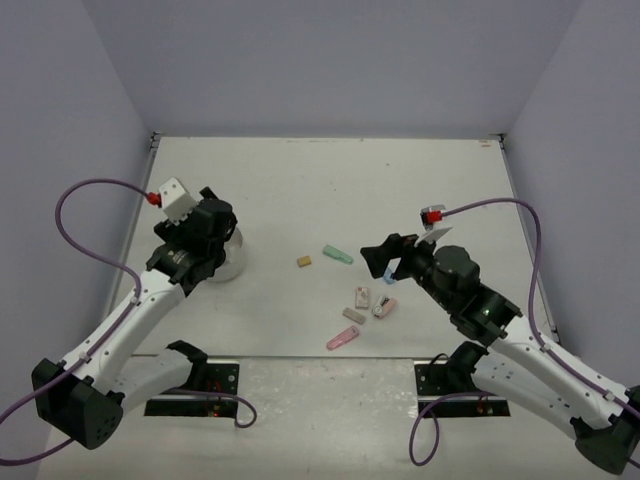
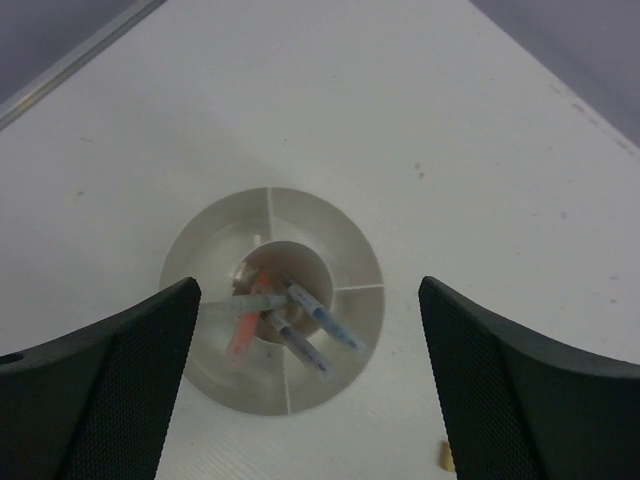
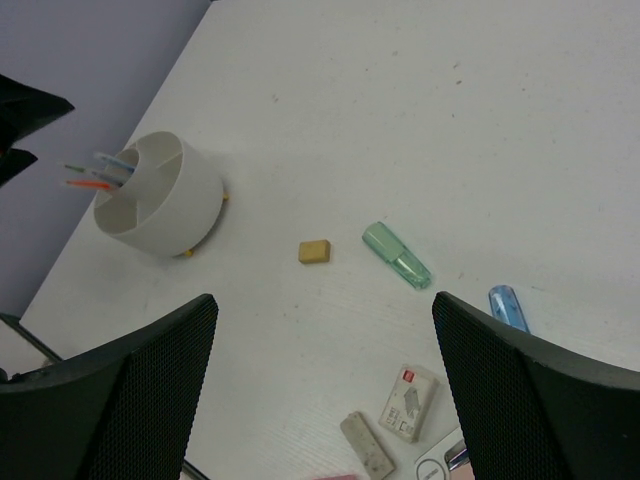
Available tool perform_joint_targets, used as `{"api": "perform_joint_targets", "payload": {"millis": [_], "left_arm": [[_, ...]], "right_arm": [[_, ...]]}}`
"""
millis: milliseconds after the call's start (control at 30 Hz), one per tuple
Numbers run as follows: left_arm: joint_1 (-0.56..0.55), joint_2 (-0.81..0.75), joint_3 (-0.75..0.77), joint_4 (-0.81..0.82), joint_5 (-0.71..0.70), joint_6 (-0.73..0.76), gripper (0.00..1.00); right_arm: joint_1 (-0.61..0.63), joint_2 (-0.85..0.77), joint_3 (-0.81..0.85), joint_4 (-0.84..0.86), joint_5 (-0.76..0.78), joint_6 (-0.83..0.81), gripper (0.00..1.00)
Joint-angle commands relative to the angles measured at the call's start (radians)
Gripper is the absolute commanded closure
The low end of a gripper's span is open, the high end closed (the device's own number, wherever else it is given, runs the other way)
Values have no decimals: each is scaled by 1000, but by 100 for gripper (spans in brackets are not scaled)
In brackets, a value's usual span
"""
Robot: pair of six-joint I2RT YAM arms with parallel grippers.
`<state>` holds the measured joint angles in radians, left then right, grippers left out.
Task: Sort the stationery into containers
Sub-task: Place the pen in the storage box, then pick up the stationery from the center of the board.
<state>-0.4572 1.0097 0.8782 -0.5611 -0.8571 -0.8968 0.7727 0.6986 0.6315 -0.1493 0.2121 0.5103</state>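
I stand before a white table point(image 1: 300, 190) with a matt, slightly speckled top, closed in on three sides by plain pale lilac-grey panels, the back wall point(image 1: 330, 60), the left wall point(image 1: 50, 120) and the right wall point(image 1: 590, 120), and the light is soft and even, with only faint shadows.

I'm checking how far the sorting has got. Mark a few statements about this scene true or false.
1. The pens stand in the centre compartment of the holder. True.
2. The green marker is inside the holder. False: it lies on the table.
3. The left gripper grips a pen. False: it is open and empty above the holder.
4. The tan eraser lies between the holder and the green marker. True.
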Motion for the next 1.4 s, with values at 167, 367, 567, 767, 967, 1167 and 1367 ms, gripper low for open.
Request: {"api": "perform_joint_targets", "payload": {"millis": [167, 367, 567, 767, 967, 1167, 1367], "left_arm": [[3, 19, 231, 48, 343, 312, 0], [3, -46, 273, -10, 536, 415, 0], [3, -213, 199, -33, 706, 533, 0], [2, -379, 18, -11, 655, 576, 0], [3, -464, -62, 33, 699, 564, 0], [3, -493, -85, 49, 716, 559, 0], [3, -490, -90, 56, 732, 559, 0]], "right_arm": [[-7, 253, 117, -53, -93, -48, 8], [-10, 478, 213, -154, -150, -86, 1], [-10, 650, 304, -198, -140, -183, 4], [-28, 873, 486, -263, -66, -379, 2], [-79, 1160, 709, -454, -170, -533, 14], [-102, 1269, 783, -504, -249, -550, 33], [-101, 1319, 776, -496, -213, -522, 55]]}}
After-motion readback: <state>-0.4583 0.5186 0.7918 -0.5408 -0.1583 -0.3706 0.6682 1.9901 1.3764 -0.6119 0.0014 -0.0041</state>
